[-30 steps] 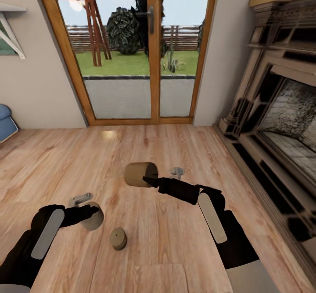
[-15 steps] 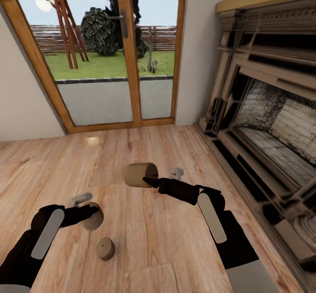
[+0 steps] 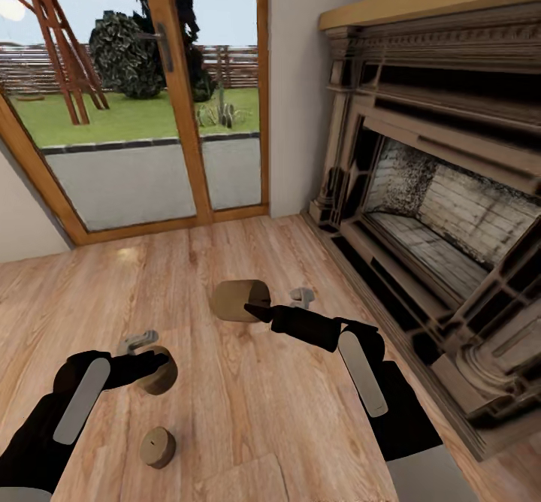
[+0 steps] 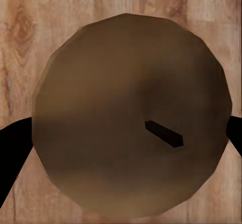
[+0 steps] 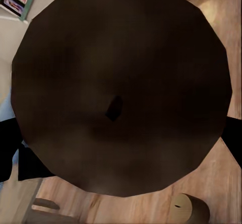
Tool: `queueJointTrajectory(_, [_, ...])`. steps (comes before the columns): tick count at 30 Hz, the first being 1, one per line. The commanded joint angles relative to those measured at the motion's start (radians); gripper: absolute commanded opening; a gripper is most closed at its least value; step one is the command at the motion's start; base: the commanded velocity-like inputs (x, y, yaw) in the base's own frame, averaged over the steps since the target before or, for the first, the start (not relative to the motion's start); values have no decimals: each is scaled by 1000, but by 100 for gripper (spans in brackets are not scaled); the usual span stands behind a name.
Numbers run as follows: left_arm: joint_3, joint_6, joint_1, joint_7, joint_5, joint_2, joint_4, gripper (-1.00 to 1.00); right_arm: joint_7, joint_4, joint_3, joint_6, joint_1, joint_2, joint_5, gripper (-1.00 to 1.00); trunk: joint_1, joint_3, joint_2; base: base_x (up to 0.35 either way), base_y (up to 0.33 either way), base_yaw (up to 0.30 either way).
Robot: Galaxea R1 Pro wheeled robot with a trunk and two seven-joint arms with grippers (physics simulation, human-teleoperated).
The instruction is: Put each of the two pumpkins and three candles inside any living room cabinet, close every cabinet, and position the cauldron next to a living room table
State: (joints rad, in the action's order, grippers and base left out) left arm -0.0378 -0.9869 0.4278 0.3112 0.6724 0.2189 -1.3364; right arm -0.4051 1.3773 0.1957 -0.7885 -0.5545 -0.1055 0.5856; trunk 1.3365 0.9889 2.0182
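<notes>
Left claw (image 3: 152, 358): closed on a candle (image 3: 161, 371), held upright above the floor, probably for carrying to a cabinet.
Left arm: low at 7 o'clock, reaching forward.
Loose candle (image 3: 157, 446): upright on the floor (image 3: 225, 261) at 6 o'clock, just beside the held one, not picked up yet.
Right claw (image 3: 259, 311): gripping a second candle (image 3: 239, 300), on its side, near the centre.
Right arm: stretched from 5 o'clock toward the centre.
Fireplace (image 3: 421, 209): at 3 o'clock.

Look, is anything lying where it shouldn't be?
Yes. One candle stands alone on the wooden floor near the left arm, out of any cabinet. The other two candles are held, one in the left gripper, one in the right gripper.
</notes>
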Motion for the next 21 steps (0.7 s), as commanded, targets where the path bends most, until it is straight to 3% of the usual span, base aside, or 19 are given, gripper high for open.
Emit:
queueJointTrajectory(1, [0, -3, 0, 9, 12, 0, -1, -100, -3, 0, -1, -6, -1, -1, 6, -100, -4, -2, -7, 0, 0, -281])
queueJointTrajectory(11, [-1, -3, 0, 9, 12, 0, 0, -100, -3, 0, -1, -6, -1, -1, 6, -100, -42, -34, -77, -8, 0, -281])
queueJointTrajectory(21, [-1, -3, 0, 9, 12, 0, 0, -100, -3, 0, -1, -6, -1, -2, 6, -100, -81, -65, -147, -122, 0, -281])
